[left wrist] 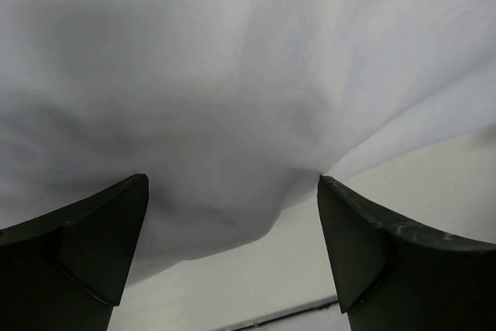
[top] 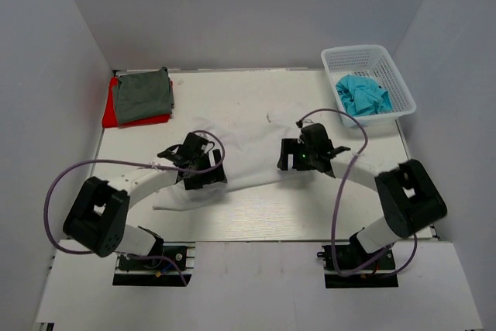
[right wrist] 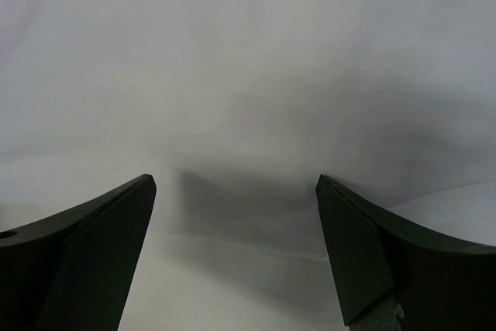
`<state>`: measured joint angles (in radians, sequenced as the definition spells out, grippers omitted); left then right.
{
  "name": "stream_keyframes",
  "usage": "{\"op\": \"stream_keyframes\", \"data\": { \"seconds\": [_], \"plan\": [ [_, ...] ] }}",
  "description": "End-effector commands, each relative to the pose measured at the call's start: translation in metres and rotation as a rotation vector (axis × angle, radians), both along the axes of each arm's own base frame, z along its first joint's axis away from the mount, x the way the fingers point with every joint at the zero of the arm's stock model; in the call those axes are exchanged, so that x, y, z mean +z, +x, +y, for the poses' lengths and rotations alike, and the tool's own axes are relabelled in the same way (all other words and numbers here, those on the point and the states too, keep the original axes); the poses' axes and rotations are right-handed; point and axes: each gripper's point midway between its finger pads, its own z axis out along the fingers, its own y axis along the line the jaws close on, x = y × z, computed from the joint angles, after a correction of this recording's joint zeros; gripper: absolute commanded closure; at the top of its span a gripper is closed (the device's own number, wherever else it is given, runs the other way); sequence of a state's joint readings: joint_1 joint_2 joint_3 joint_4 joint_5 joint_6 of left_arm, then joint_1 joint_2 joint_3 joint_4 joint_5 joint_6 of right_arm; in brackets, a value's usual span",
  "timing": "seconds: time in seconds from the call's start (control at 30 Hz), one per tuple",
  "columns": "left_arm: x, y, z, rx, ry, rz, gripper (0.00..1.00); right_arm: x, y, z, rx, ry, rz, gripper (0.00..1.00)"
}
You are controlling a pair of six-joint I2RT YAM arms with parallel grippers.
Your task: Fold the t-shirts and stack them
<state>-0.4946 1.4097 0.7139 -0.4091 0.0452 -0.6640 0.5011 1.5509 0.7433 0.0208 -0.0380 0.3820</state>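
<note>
White t-shirt (top: 252, 149) lies mid-counter (top: 271, 218), long axis left to right. I see my left end effector (top: 200, 174) and right end effector (top: 302, 159) both spread at its near edge, equally close.

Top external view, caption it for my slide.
Both open, left gripper and right gripper hover over a spread white t-shirt; grey-green t-shirt folded on a red t-shirt; turquoise t-shirt in the basket.

Pale table (top: 271, 218): white t-shirt (top: 248, 141) spread mid; red t-shirt (top: 108, 115) far-left corner; lattice basket (top: 403, 87) far-right corner.
</note>
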Motion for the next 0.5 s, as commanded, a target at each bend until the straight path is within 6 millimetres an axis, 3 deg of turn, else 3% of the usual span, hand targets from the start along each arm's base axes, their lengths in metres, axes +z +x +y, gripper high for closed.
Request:
{"op": "stream_keyframes", "data": {
  "seconds": [0.0, 0.03, 0.07, 0.13, 0.17, 0.3, 0.33, 0.37, 0.4, 0.43, 0.47],
  "plan": [
    [0.034, -0.015, -0.003, -0.022, -0.046, -0.013, 0.00, 0.003, -0.032, -0.015, -0.023, -0.023, 0.056, 0.10],
    [0.046, -0.008, -0.003, -0.013, -0.046, -0.050, 0.00, 0.012, -0.026, -0.016, -0.015, -0.028, 0.016, 0.10],
    [0.068, 0.012, -0.001, 0.011, -0.020, -0.125, 0.00, 0.031, -0.015, -0.011, -0.010, -0.009, -0.034, 0.10],
    [0.085, 0.026, 0.010, 0.061, 0.046, -0.167, 0.00, 0.059, 0.006, -0.025, -0.087, -0.047, -0.139, 0.10],
    [0.100, 0.045, 0.019, 0.125, 0.082, -0.220, 0.00, 0.086, 0.022, -0.023, -0.110, -0.038, -0.210, 0.10],
    [0.097, 0.085, 0.047, 0.266, 0.249, -0.232, 0.00, 0.113, 0.059, -0.057, -0.323, -0.137, -0.291, 0.10],
    [0.106, 0.098, 0.051, 0.309, 0.274, -0.231, 0.00, 0.108, 0.065, -0.068, -0.369, -0.168, -0.282, 0.10],
    [0.100, 0.106, 0.055, 0.325, 0.309, -0.214, 0.00, 0.117, 0.072, -0.069, -0.390, -0.166, -0.302, 0.10],
    [0.078, 0.115, 0.059, 0.346, 0.351, -0.156, 0.00, 0.114, 0.081, -0.076, -0.418, -0.182, -0.290, 0.10],
    [0.084, 0.130, 0.057, 0.357, 0.351, -0.156, 0.00, 0.115, 0.086, -0.075, -0.424, -0.172, -0.287, 0.10],
    [0.078, 0.138, 0.058, 0.374, 0.357, -0.137, 0.00, 0.113, 0.091, -0.085, -0.448, -0.181, -0.277, 0.10]
  ]
}}
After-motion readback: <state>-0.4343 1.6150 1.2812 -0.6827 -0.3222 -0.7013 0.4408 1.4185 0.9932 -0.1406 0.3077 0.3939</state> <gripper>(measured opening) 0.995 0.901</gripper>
